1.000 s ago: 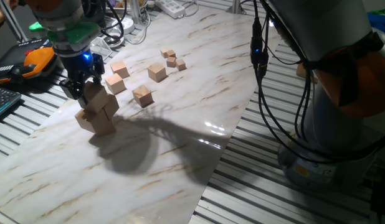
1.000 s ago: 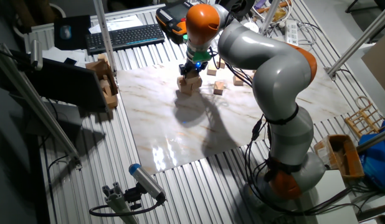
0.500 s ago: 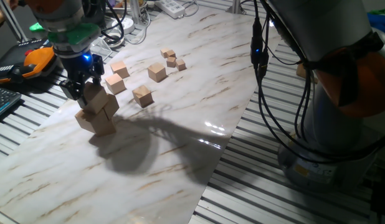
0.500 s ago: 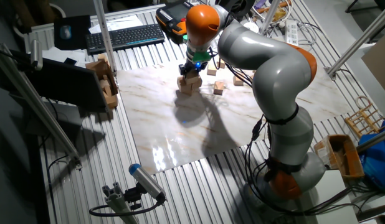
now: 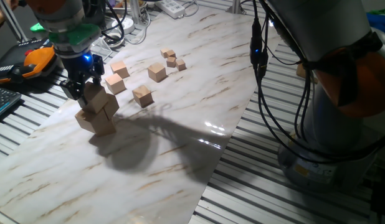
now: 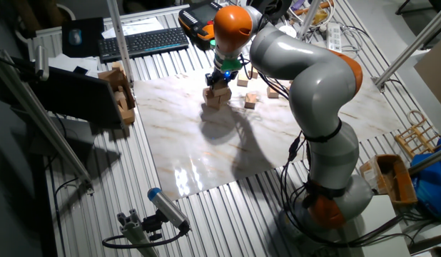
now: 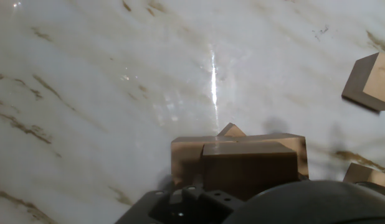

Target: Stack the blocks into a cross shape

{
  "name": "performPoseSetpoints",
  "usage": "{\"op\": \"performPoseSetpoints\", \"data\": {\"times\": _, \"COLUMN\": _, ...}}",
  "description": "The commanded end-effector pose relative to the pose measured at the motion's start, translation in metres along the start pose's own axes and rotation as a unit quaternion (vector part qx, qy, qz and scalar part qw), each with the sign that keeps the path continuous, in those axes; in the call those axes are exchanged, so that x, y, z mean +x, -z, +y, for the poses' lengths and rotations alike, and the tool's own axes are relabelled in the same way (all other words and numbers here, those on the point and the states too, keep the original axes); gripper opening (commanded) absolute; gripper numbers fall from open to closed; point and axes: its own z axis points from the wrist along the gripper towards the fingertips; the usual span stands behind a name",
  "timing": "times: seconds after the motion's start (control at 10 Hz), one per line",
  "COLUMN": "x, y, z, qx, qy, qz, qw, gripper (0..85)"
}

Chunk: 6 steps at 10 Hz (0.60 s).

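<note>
- The claw (image 5: 86, 92) is sitting at the top of a small pile of blocks, its dark fingers (image 5: 75, 89) standing on either side of the top block (image 5: 98, 99); it looks to be grasping that cube, though whether the pads are truly pressing I cannot tell for certain.
- The top block is resting tilted on the lower blocks (image 5: 98, 120), which are lying together on the marble-patterned surface (image 5: 180, 124) at about 9 o'clock of the slab in the one fixed view.
- In the hand view the pile (image 7: 242, 158) is showing as tan faces right under the claw, with a corner of a lower cube peeking out at 12 o'clock.
- To do this step well, I judge the claw should be levelling the cube so it is lying flat and centred across the lower ones before letting go, then lifting straight up; a skewed release could be tipping the pile.
- The arm (image 6: 292, 64) is reaching far over the surface, wrist pointing steeply down above the pile.
- Loose cubes (image 5: 142, 95) are lying near, toward 2 o'clock of the pile, with the tiny cubes (image 5: 172, 60) farther along.
</note>
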Motion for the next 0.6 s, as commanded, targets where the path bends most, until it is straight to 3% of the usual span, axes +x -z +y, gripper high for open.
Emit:
{"op": "performPoseSetpoints", "data": {"times": 0.0, "x": -0.0001, "y": -0.0008, "z": 0.0000, "qx": -0.001, "qy": 0.000, "qz": 0.000, "qw": 1.0000, "gripper": 0.0}}
{"op": "performPoseSetpoints", "data": {"times": 0.5, "x": 0.0011, "y": 0.0006, "z": 0.0006, "qx": -0.002, "qy": 0.001, "qz": 0.002, "qw": 1.0000, "gripper": 0.0}}
